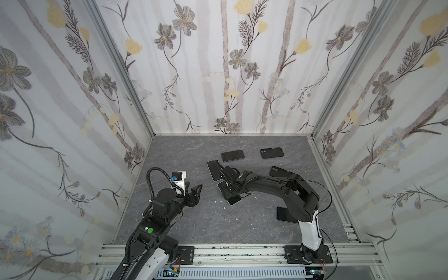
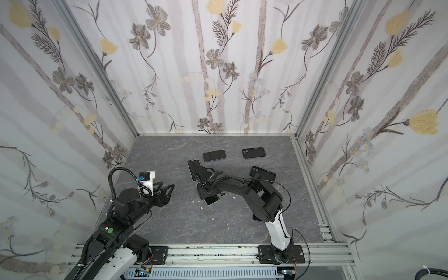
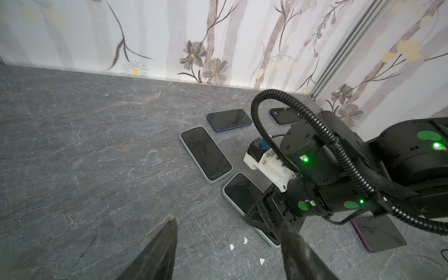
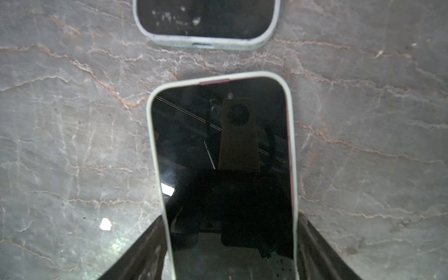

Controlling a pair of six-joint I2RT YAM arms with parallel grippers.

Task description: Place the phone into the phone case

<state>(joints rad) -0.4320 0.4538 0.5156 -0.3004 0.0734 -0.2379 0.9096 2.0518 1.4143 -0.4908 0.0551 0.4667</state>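
A phone [image 4: 223, 145] with a dark screen and a maroon edge sits inside a pale mint phone case [image 4: 292, 135], lying flat on the grey table. My right gripper [image 4: 229, 215] straddles its near end, with a fingertip beside each long side, open around it. In both top views the gripper [image 1: 226, 192] covers most of the phone [image 1: 234, 200]; the left wrist view shows it as well [image 3: 238, 191]. My left gripper [image 1: 197, 190] hovers open and empty above the table to the left, with only bare table between its fingers [image 3: 169, 232].
A second pale-cased phone [image 1: 214, 169] lies just beyond. A dark blue phone [image 1: 232, 155] and a black case [image 1: 272, 152] lie further back, another black case [image 1: 281, 171] at the right, and a purple phone [image 3: 378, 230] by the right arm. White scraps [image 3: 232, 246] dot the table [image 1: 184, 218].
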